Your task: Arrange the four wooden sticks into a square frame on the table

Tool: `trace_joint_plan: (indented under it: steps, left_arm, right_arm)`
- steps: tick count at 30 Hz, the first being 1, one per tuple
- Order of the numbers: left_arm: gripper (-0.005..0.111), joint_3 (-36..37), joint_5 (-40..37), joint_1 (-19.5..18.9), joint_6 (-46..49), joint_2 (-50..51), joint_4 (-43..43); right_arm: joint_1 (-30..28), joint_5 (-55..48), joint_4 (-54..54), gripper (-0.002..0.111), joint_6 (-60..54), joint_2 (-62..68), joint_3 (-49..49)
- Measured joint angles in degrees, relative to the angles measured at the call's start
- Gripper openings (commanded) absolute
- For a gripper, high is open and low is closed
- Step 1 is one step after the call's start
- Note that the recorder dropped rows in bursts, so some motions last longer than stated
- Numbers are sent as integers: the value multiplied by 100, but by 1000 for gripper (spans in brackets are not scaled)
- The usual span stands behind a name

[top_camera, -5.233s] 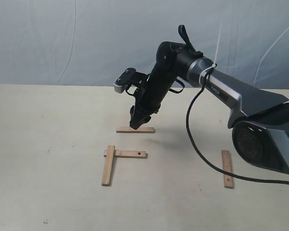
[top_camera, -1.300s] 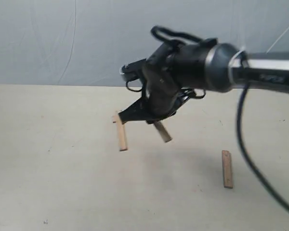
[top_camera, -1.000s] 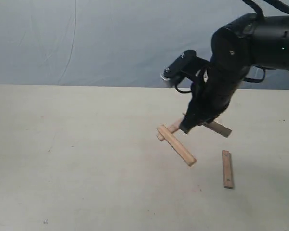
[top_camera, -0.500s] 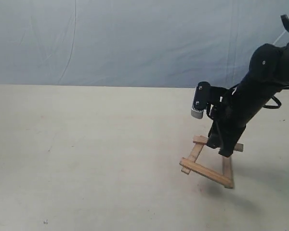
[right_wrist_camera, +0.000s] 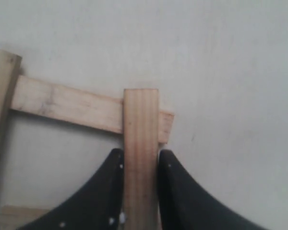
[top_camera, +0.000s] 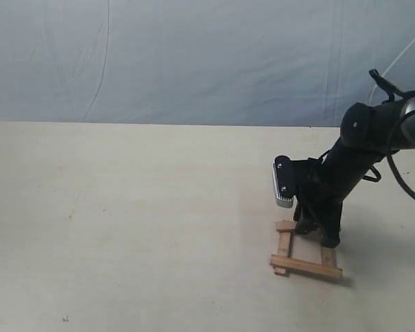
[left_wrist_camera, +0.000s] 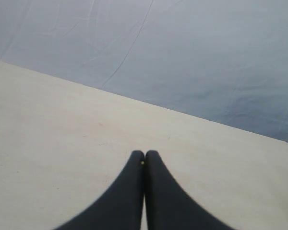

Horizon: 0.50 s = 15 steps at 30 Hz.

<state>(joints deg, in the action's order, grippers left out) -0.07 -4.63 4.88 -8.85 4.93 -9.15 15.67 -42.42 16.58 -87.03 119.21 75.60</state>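
Tabletop [top_camera: 124, 228] open across left & ctr of exterior view; free pass there. Obstacles bunch at right: square frame [top_camera: 306, 267] on tabletop w/ right arm [top_camera: 360, 135] standing over it, right end effector [right_wrist_camera: 141, 152] clamped on one stick [right_wrist_camera: 141, 115]. Left end effector [left_wrist_camera: 144, 155], tips together, faces bare tabletop.

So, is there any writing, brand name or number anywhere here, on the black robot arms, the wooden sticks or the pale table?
No text can be read anywhere. The black right gripper, the light-brown wooden stick it grips, the square frame of wooden bars, the grey camera box, the pale cream table, the blue-grey backdrop and the black left gripper show no letters, numbers or signs.
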Motion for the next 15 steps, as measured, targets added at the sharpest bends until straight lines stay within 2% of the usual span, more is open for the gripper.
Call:
trace_joint_plan:
  steps: [13,15]
  left_arm:
    - [0,0,0,0,0,0,0]
    - [0,0,0,0,0,0,0]
  right_arm:
    - [0,-705,549,-1,-4,271,708]
    - [0,-852,1153,-1,755,271,969]
